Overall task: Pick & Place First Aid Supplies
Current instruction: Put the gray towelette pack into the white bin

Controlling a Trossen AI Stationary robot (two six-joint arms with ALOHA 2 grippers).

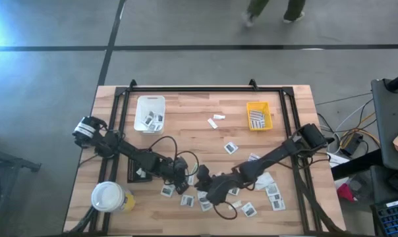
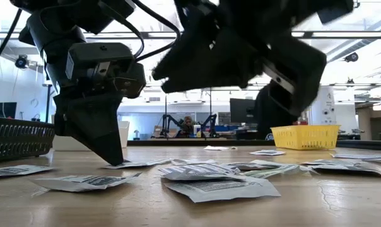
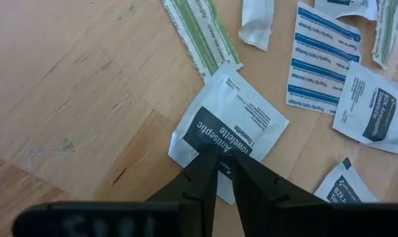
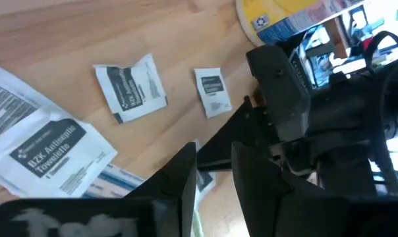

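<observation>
An antiseptic towelette packet (image 3: 228, 128) lies flat on the wooden table (image 1: 186, 118) near its front edge, among other scattered first aid packets (image 1: 271, 191), and the left gripper (image 3: 223, 161) stands on it with its fingertips nearly together, pinching the packet's edge. Just beside it, the right gripper (image 4: 213, 172) hangs above the same cluster with its fingers spread and nothing between them. Farther back sit a white tray (image 1: 150, 113) and a yellow tray (image 1: 258, 116), each holding some packets, and a white-lidded cup (image 1: 108, 196) stands at the front left corner.
</observation>
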